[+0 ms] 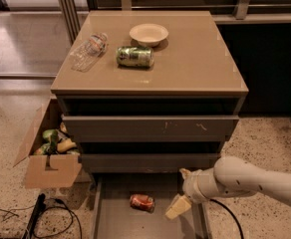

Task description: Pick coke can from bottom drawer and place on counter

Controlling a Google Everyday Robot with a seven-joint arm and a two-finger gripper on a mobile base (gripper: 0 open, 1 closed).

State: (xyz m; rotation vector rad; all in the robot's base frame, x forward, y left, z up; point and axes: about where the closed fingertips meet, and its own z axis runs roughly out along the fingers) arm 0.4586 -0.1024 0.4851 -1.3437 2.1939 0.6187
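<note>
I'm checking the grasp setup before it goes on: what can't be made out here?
Camera view, gripper right of the coke can, over the bottom drawer: its height above the drawer floor cannot be told from this angle.
Camera view, bottom drawer's near end: cut off by the lower edge.
Camera view, insides of the two upper drawers: hidden by their fronts and shadow.
Camera view, arm: cut off by the right edge.

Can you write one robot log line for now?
end effector: over bottom drawer, beside coke can | coke can: lying in drawer, not held
</note>
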